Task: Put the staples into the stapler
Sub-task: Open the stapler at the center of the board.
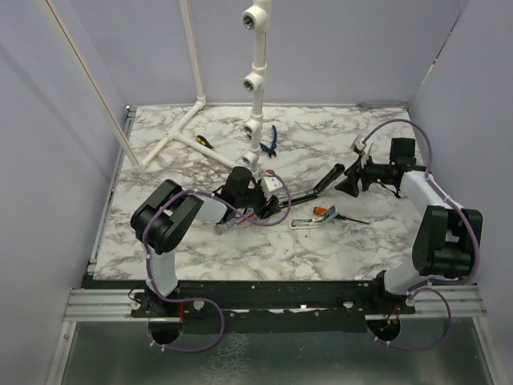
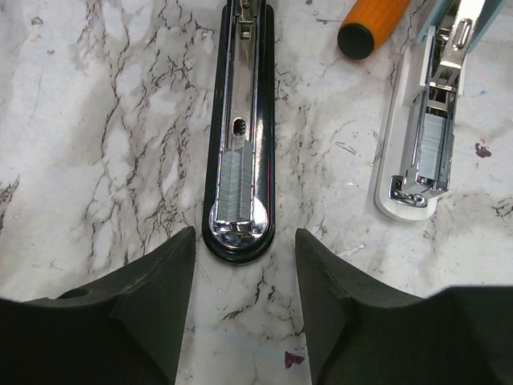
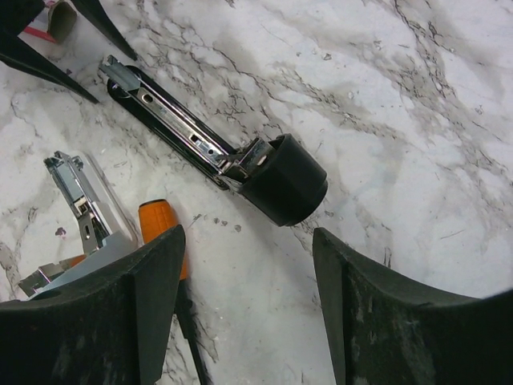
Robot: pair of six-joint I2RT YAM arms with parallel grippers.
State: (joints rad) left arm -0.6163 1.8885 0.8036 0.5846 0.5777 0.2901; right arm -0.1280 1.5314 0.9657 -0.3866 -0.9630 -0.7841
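The stapler (image 2: 240,144) lies opened on the marble table (image 2: 96,120). Its rounded end is just ahead of the left gripper (image 2: 244,241), centred on the gap between the released jaws and untouched. Staples (image 2: 235,188) sit in its metal channel. The right gripper (image 3: 248,241), jaws also released, hovers near the stapler's other end, apart from it.

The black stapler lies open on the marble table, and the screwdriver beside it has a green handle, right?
No, the screwdriver handle is orange, not green, as the left wrist view shows. The black stapler does lie open on the marble table.
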